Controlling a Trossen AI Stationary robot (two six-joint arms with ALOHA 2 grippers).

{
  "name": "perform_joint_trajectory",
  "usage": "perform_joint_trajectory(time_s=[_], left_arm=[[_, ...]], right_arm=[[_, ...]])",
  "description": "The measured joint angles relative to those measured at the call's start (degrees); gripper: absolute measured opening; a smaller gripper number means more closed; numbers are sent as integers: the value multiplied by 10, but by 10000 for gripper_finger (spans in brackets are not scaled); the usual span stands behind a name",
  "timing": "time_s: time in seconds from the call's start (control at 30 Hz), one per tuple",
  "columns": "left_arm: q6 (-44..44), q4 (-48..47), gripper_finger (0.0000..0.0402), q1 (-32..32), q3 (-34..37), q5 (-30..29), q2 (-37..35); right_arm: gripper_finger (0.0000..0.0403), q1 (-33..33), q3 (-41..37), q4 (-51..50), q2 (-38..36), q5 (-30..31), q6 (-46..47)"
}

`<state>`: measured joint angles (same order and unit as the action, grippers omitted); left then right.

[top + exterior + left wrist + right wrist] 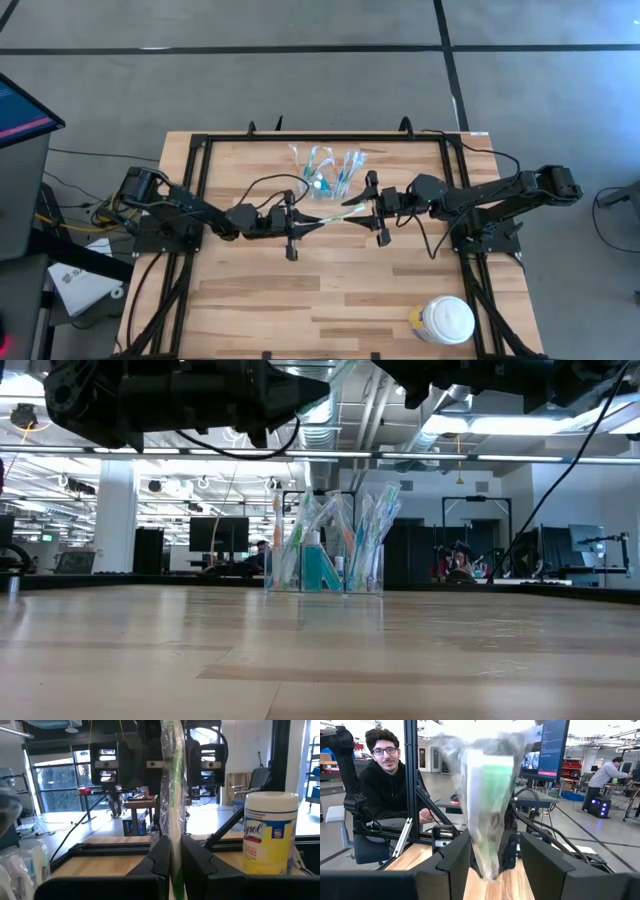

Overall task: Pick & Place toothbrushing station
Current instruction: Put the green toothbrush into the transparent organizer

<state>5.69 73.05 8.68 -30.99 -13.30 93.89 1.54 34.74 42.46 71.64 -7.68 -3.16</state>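
- Seen from above, the two dark arms meet at the middle of the wooden table [330, 290], sharing one wrapped green toothbrush [345, 211] between them.
- The left gripper [300, 224] sits just left of centre; in its wrist view the two dark fingers [160, 856] are closed tight on the toothbrush [172, 795], which stands upright in clear wrapping.
- The right gripper [372, 207] sits just right of centre; in its wrist view the wrapped green toothbrush [490, 805] hangs between the fingers [457, 855], which stand parted with gaps on either side.
- The clear plastic holder [327, 170] stands in the upper middle of the overhead frame, just behind both grippers, with several toothbrushes and a teal tube [320, 184] in it.
- The level view shows the holder [325, 565] at centre frame, brushes fanning upward, the teal tube [317, 565] among them.
- A white and yellow Lysol wipes canister [443, 322] stands at the lower right of the overhead frame, well apart.
- A seated person in a dark hoodie [385, 785] shows at the left of the right wrist view.
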Motion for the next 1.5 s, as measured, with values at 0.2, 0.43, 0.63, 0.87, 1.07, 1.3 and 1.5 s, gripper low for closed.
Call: perform_joint_trajectory(time_s=[0.2,0.43,0.63,0.87,1.07,1.3,1.5], left_arm=[[-2,4,15,-11,-7,0,15],[-1,6,15,-13,-7,0,15],[0,8,15,-13,-7,0,15],[12,10,15,-14,-7,0,15],[12,11,15,-14,-7,0,15],[12,12,19,-14,-7,2,15],[12,12,21,-13,-7,2,15]], right_arm=[[157,0,0,0,0,0,1],[145,0,0,0,0,0,-3],[135,0,0,0,0,0,-3],[133,0,0,6,0,0,-3],[122,9,0,16,0,0,-5],[75,23,0,23,0,0,-31],[12,21,0,24,0,2,-39]])
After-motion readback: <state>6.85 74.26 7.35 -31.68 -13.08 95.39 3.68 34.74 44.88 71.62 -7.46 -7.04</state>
